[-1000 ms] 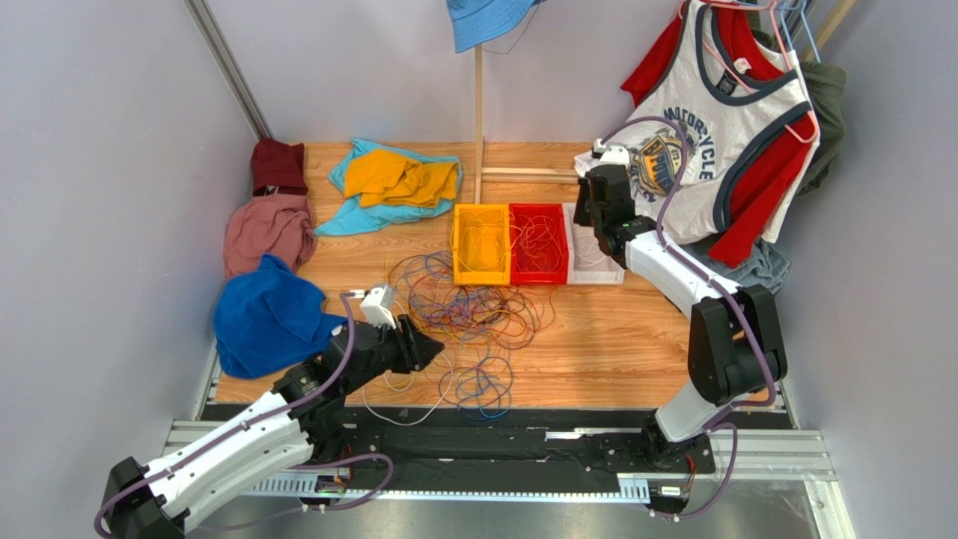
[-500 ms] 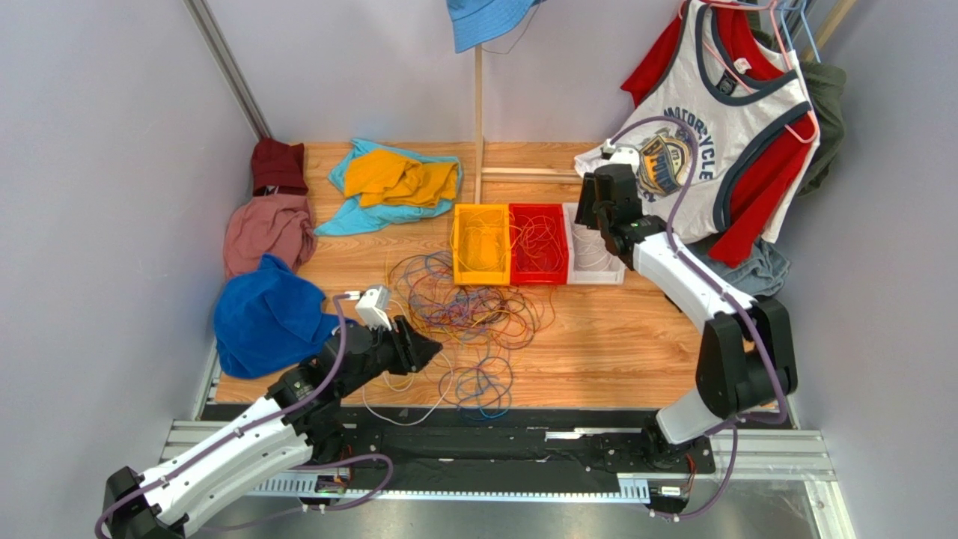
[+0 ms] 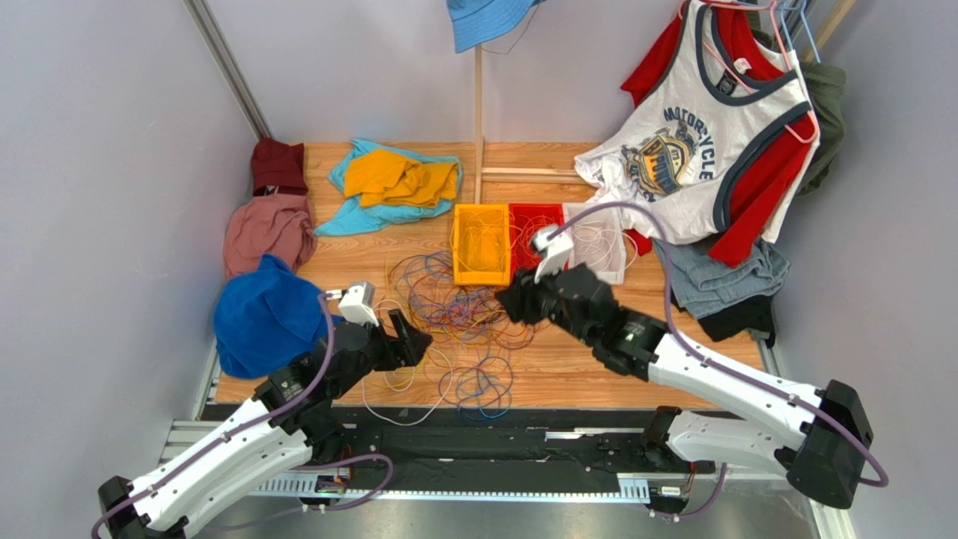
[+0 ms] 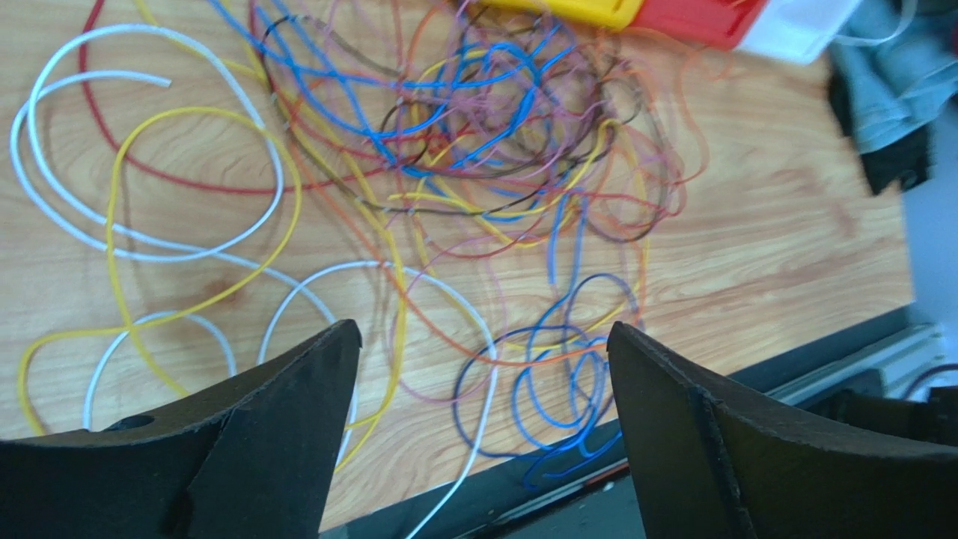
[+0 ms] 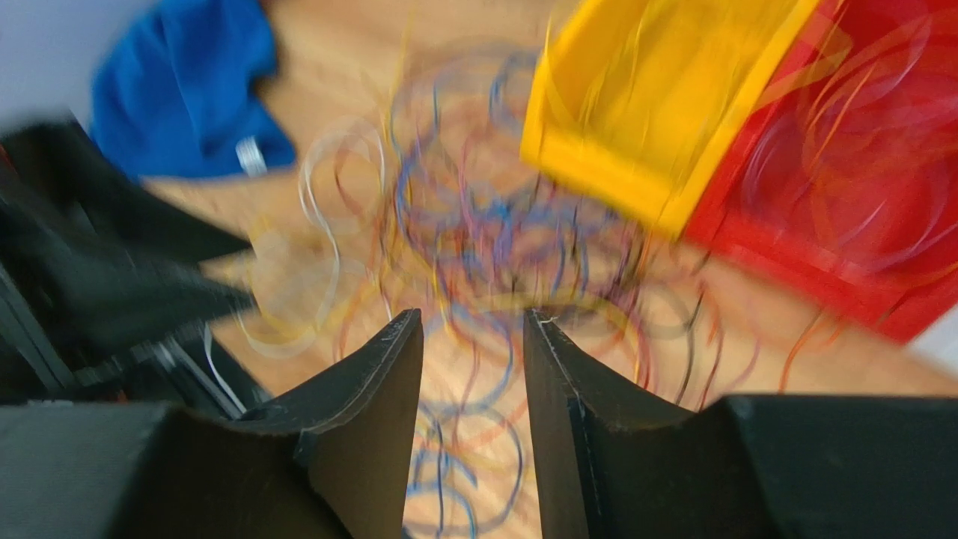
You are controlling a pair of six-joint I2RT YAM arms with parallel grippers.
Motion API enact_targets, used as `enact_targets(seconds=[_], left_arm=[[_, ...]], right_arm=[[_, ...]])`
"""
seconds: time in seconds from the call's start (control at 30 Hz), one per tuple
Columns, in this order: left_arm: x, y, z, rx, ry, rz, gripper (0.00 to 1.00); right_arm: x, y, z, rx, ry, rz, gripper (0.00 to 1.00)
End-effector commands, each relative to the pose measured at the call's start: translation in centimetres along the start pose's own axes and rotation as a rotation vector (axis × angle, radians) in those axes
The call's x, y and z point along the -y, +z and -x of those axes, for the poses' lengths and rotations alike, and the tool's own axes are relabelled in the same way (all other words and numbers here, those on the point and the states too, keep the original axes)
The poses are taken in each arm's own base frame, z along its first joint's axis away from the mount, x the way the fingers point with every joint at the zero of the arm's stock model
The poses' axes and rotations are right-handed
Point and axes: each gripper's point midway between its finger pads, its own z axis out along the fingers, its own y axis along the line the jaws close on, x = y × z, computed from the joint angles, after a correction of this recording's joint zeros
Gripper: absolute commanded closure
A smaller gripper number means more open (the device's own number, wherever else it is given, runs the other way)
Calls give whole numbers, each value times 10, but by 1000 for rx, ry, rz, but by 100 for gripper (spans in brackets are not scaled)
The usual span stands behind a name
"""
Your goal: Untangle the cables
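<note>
The cables (image 3: 455,305) lie just right of my wide-apart, empty left fingers (image 4: 270,432) and left of my narrowly parted right fingers (image 5: 365,444).

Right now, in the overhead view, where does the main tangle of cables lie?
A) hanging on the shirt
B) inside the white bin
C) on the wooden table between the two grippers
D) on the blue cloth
C: the cables sprawl on the table between the left gripper and the right gripper.
</note>
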Motion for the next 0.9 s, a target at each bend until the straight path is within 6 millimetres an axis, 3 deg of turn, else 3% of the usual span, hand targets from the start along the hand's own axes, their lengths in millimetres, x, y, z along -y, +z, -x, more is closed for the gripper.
enact_targets(seconds=[0.0,0.13,0.3,0.4,0.53,0.57,0.67,0.87], left_arm=[[-7,2,-6,-46,-3,67,8],[-8,13,-15,-79,-25,83,12],[-16,19,-18,-83,-41,133,14],[-19,18,-22,-94,-41,148,17],[-23,13,-13,-56,-42,168,18],[-25,12,-9,-37,-36,175,18],[-19,12,5,26,-19,148,16],[-11,35,9,21,2,145,4]], right_arm=[[-14,-5,-63,-96,-4,32,58],[-19,-5,-101,-171,-23,39,59],[-18,-10,-113,-183,-8,56,60],[-14,-17,-108,-162,-11,45,62],[5,-38,-79,-44,25,-31,62],[6,-50,-60,23,48,-17,61],[13,-62,-47,94,40,-20,60],[14,-55,-66,17,29,-35,61]])
